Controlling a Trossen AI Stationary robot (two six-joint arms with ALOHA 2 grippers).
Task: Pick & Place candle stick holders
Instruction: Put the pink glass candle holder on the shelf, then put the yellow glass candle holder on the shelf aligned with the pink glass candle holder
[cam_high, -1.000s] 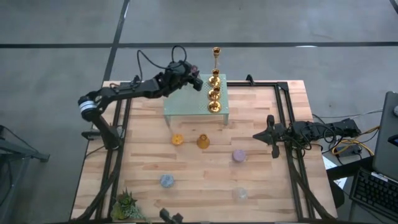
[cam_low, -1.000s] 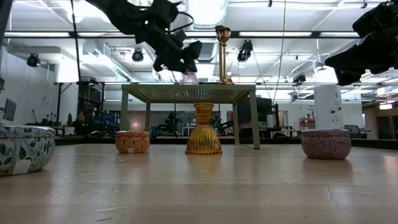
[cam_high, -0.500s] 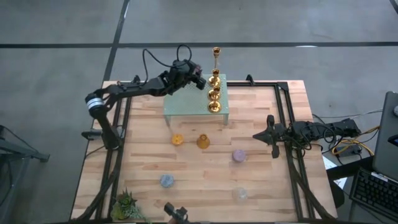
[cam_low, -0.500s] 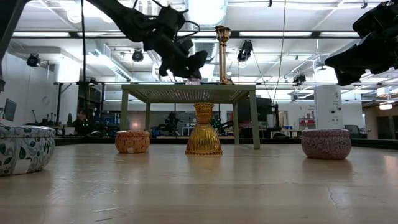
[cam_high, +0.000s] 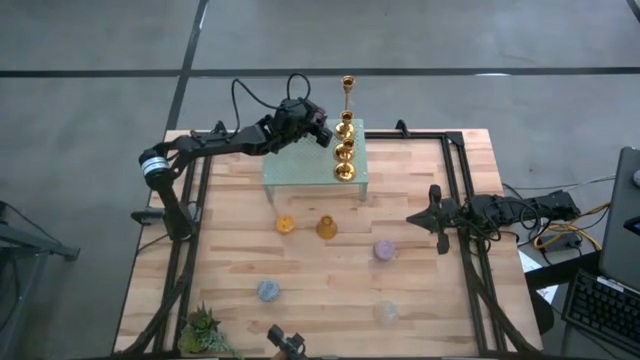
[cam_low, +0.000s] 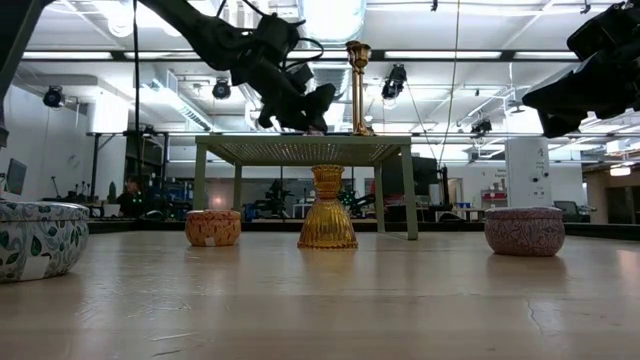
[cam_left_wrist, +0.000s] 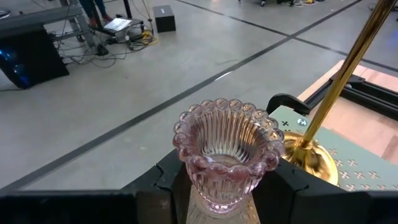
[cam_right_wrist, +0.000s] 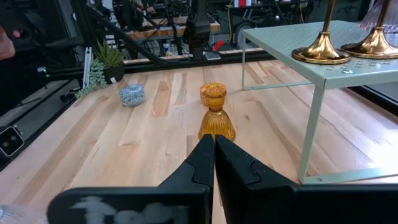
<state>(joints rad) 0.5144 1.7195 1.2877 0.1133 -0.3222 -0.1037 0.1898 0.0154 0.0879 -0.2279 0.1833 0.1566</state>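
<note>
The left gripper (cam_high: 322, 133) holds a ribbed pink glass candle holder (cam_left_wrist: 226, 154) clamped between its jaws over the mint-green perforated metal stand (cam_high: 300, 165), just beside the tall slender gold candlestick (cam_high: 347, 92). The right gripper (cam_high: 414, 219) (jaws pressed together, holding nothing) waits at the table's right side.

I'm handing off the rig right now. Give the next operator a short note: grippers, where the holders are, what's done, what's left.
Left gripper: shut on a pink glass holder, over the far edge of the green stand, beside the gold candlesticks.
Right gripper: shut, empty, waiting at the table's right side.
Done: three gold candlesticks in a row on the stand.
Left: set the pink one down. On the table remain an orange holder, amber holder, purple holder, blue holder and clear holder.
</note>
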